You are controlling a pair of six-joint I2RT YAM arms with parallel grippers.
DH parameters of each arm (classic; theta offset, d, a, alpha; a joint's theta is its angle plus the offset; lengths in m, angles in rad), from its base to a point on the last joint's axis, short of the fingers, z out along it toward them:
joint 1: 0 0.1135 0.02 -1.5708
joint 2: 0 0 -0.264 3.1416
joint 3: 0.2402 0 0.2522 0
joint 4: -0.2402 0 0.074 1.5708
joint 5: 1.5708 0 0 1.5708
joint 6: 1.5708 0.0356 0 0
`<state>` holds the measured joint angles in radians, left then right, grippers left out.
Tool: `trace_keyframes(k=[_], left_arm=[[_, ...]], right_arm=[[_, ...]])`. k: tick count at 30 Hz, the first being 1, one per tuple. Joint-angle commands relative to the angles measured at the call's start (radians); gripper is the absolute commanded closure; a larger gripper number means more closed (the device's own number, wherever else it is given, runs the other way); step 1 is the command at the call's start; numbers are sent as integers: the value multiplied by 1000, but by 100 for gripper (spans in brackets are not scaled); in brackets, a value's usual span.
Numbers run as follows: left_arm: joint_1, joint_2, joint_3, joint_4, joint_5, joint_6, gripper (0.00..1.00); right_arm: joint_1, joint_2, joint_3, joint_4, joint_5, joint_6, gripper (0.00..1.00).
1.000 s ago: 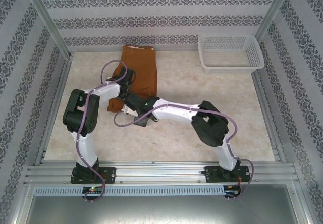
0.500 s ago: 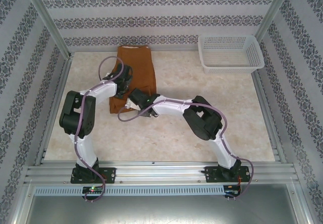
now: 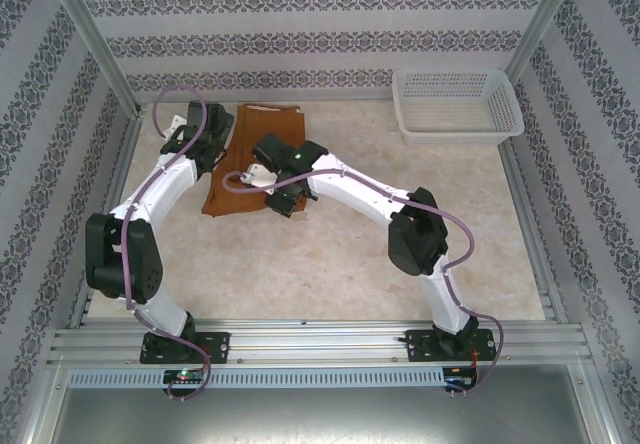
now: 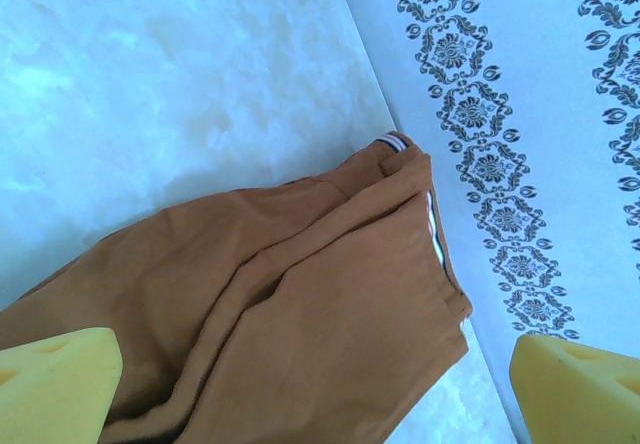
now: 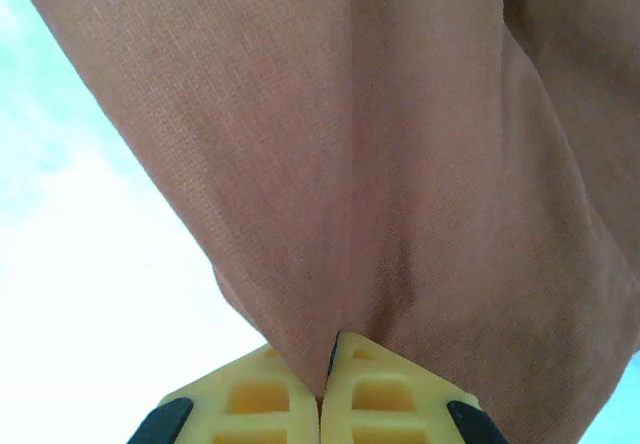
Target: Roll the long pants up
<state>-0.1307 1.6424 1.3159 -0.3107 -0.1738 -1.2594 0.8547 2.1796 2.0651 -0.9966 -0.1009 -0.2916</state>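
The long pants (image 3: 262, 144) are rust-brown cloth lying folded lengthwise at the back left of the table, waistband toward the rear wall. In the left wrist view the pants (image 4: 300, 304) lie flat with a striped waistband edge near the wall. My left gripper (image 4: 315, 394) hovers over them open, its yellow fingers (image 4: 50, 384) far apart with nothing between them. It hangs at the pants' left edge (image 3: 207, 149). My right gripper (image 5: 325, 376) is shut on a pinched fold of the pants (image 5: 380, 164), over the pants' near right part (image 3: 280, 189).
A white mesh basket (image 3: 455, 132) stands at the back right corner. Patterned walls close off the back and both sides, and the pants' waistband lies right against the rear wall. The marble tabletop (image 3: 400, 284) is bare in front and to the right.
Both arms have swung toward the back of the table. The left gripper has moved off the pants to their left edge. The right gripper has closed on a fold of cloth.
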Motion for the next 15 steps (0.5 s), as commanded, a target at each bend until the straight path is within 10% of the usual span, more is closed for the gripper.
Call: trace_keyframes(k=[1,12,15], left_arm=[[3,-46,-32,-46,40,22,0],[3,-215,-59,-131,1,70,3],[3,-246,-47,-146,42,70,52]], right_arm=[[-36,77,132,-196,-203,60,100],[-217,385,547,-284,-441,181,100],[-241,418,543,-251,-459,202,100]])
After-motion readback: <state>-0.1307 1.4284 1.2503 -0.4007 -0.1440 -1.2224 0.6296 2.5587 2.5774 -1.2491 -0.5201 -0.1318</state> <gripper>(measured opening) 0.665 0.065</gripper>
